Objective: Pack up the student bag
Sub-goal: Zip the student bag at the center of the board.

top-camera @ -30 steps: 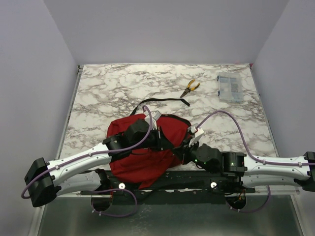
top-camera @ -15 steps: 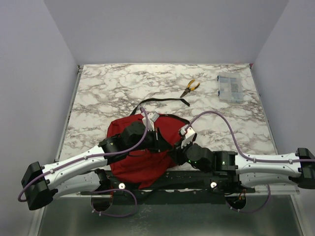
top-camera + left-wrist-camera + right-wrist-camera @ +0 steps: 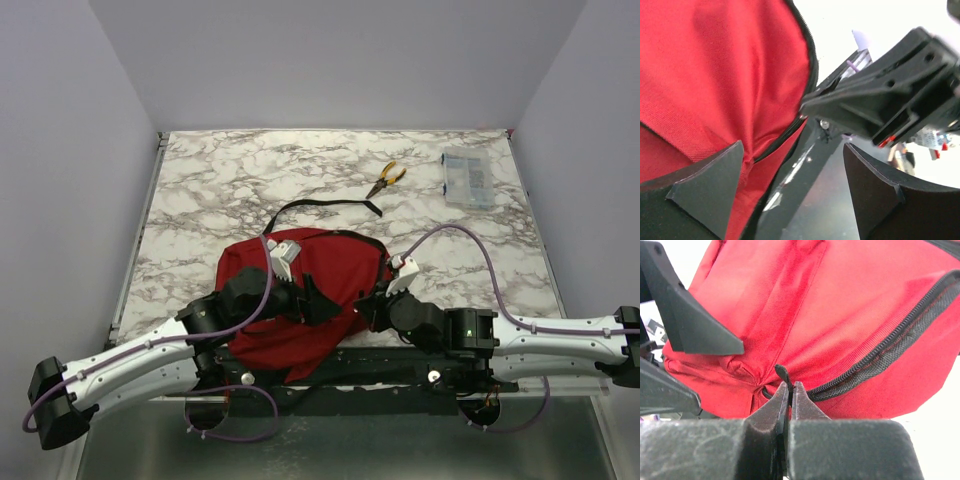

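Student bag (image 3: 335, 262) on marble table (image 3: 220, 185) (lavender walls (image 3: 330, 60)).

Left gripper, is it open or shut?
Open. The left gripper has its fingers wide apart, gripping nothing, beside the bag.

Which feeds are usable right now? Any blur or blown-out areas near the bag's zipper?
Top external: evenly lit and sharp, student bag clear. Right wrist: zipper crisp, right gripper, shut on the zipper pull, soft up close, table washed out white. Left wrist: left gripper blurred, background blown out.
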